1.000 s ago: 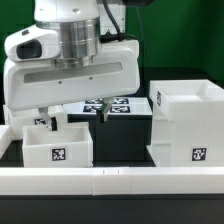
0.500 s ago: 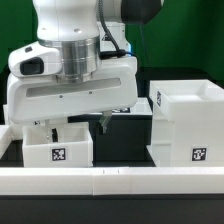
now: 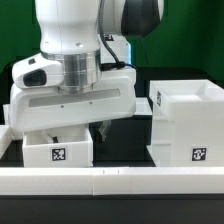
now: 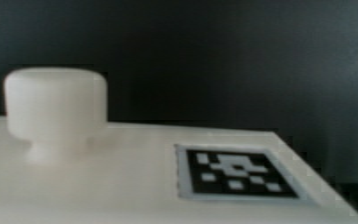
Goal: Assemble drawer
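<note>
A small white drawer tray [image 3: 58, 150] with a square tag on its front stands at the exterior view's left. The tall white housing [image 3: 186, 125], also tagged, stands at the right. My gripper [image 3: 76, 132] hangs low over the tray with its fingers apart. One pale grey finger [image 3: 100, 130] shows just past the tray's right wall, and the other, a dark one, shows inside the tray above its front wall. It holds nothing. The wrist view shows a white knob [image 4: 55, 108] on a white tray face beside a square tag [image 4: 243, 172]. No fingers show in that view.
A low white border rail [image 3: 110, 181] runs along the front of the black table. The hand's wide white body hides the table's middle behind it. A gap of dark table [image 3: 122, 140] lies between the tray and the housing.
The hand has come down over the left tray, and its finger now reaches beside the tray wall. The tagged board at the back has become covered by the hand.
</note>
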Tool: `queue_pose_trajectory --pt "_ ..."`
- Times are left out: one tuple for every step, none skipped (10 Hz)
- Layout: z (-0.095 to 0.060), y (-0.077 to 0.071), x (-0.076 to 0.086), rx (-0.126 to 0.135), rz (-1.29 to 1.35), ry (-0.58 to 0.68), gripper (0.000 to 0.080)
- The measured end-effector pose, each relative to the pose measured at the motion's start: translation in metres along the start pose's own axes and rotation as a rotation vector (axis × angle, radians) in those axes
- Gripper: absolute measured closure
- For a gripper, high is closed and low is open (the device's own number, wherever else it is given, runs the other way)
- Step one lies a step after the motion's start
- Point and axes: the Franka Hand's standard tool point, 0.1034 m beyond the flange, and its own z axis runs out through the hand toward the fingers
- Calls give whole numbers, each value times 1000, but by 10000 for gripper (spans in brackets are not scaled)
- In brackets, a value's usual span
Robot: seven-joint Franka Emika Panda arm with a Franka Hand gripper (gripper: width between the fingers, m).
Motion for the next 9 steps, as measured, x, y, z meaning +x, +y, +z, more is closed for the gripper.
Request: queue_pose_trajectory --pt "0 0 0 0 0 0 150" --pt "0 0 0 0 0 0 150" --pt "0 0 0 0 0 0 150" --pt "0 0 0 0 0 0 258" --pt "0 0 0 0 0 -1 425" --pt "0 0 0 0 0 -1 425" --pt "0 0 0 0 0 -1 601" --pt "0 -1 0 0 -1 -1 601" --pt "0 -1 0 0 -1 0 756"
